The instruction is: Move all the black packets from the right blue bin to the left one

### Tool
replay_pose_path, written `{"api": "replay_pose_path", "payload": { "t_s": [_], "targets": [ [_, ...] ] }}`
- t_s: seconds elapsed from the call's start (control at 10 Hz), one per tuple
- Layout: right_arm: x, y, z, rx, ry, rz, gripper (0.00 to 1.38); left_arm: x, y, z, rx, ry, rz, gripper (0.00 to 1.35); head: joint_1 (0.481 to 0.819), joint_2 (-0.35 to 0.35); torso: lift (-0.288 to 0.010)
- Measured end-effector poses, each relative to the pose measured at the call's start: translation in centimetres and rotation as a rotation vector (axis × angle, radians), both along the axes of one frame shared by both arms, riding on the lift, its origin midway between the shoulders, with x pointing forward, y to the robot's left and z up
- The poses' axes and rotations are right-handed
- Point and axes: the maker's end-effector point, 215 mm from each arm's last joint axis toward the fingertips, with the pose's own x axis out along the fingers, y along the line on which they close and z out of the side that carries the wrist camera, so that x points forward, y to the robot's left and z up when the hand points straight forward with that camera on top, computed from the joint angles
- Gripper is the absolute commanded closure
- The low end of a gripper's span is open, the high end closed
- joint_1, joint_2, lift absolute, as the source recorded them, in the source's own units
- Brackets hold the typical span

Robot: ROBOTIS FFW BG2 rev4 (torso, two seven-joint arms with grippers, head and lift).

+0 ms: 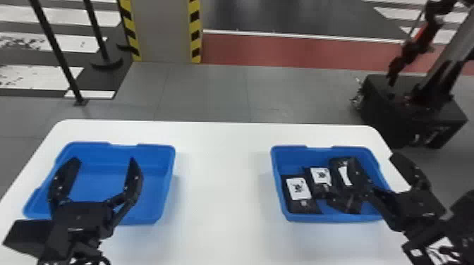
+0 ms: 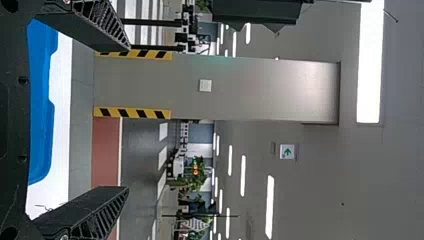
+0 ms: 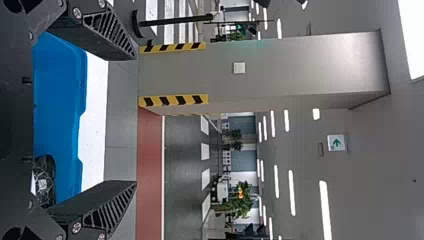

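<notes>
My left gripper (image 1: 103,160) is above the left blue bin (image 1: 155,158), its fingers wide apart over bare blue floor. In the left wrist view the gripper (image 2: 127,118) holds nothing, with the bin's rim (image 2: 47,125) beyond its base. The right gripper (image 1: 374,158) stands open over the right side of the right blue bin (image 1: 289,153). Several black packets lie in that bin: a labelled one (image 1: 299,190) at the left, another (image 1: 321,175) beside it, and more overlapping near my finger. In the right wrist view the gripper (image 3: 135,120) has nothing between its fingers; a packet (image 3: 45,180) shows in the bin.
Both bins stand on a white table (image 1: 222,169), with a wide stretch of tabletop between them. Beyond the far edge are a pillar (image 1: 165,31) with striped corners, black posts at the left and a dark wheeled machine (image 1: 405,109) at the right.
</notes>
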Motion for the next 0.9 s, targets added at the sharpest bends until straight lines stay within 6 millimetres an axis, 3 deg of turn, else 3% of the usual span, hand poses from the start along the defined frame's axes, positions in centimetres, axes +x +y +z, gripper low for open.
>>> {"api": "replay_pose_path", "payload": {
  "t_s": [0.6, 0.7, 0.9],
  "targets": [
    [0.1, 0.0, -1.0, 0.001, 0.021, 0.004, 0.14, 0.1, -0.6, -0.9, 0.006, 0.062, -0.005, 0.08, 0.695, -0.086, -0.110],
    [0.3, -0.1, -1.6, -0.001, 0.042, 0.004, 0.14, 0.1, -0.5, -0.8, 0.007, 0.061, -0.005, 0.08, 0.695, -0.085, -0.110],
    [1.5, -1.2, -4.9, -0.001, 0.140, -0.012, 0.14, -0.1, -0.3, -0.8, 0.002, 0.060, -0.001, 0.08, 0.695, -0.095, -0.110]
  ]
}}
